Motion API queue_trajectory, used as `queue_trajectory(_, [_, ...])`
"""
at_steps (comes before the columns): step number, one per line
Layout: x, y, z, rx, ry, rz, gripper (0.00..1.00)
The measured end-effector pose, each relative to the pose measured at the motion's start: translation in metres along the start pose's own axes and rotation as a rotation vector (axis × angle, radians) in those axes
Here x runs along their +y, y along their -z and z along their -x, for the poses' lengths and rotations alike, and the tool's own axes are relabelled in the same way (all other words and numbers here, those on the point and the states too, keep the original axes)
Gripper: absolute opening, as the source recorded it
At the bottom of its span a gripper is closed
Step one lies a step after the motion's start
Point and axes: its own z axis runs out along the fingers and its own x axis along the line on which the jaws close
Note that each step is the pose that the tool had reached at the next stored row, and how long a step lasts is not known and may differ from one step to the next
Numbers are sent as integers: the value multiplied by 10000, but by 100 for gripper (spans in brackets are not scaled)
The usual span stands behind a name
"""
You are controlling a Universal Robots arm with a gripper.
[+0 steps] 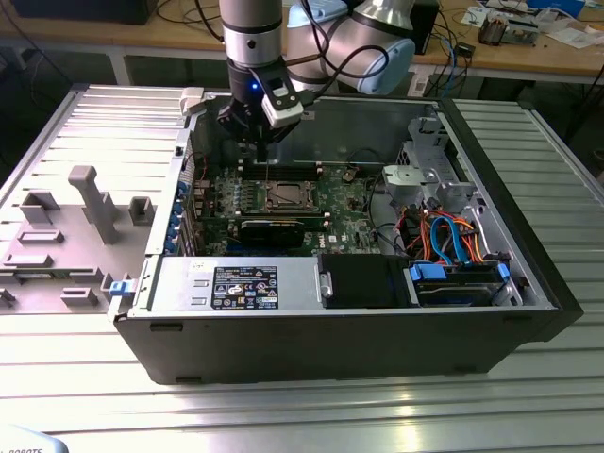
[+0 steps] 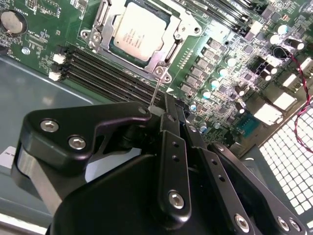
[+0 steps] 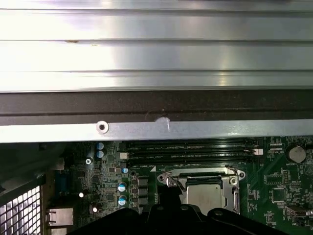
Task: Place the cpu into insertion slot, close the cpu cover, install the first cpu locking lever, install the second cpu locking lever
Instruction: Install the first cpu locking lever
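Hanging over the far edge of the motherboard, the pincer (image 1: 257, 142) pinches its jaws onto a thin wire locking lever (image 2: 154, 95). The cpu (image 2: 139, 32) lies seated in the insertion slot (image 1: 286, 195), cpu cover (image 2: 168, 49) down around it, just nearer than the pincer. Memory slots (image 2: 107, 73) lie between them.

Grey-silver arm (image 1: 253, 28) — black screwed gripper (image 2: 166, 110).
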Motion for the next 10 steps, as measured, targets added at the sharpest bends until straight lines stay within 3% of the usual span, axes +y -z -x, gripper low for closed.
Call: queue_trajectory(10, [1, -15, 36, 0, 1, -8, 11])
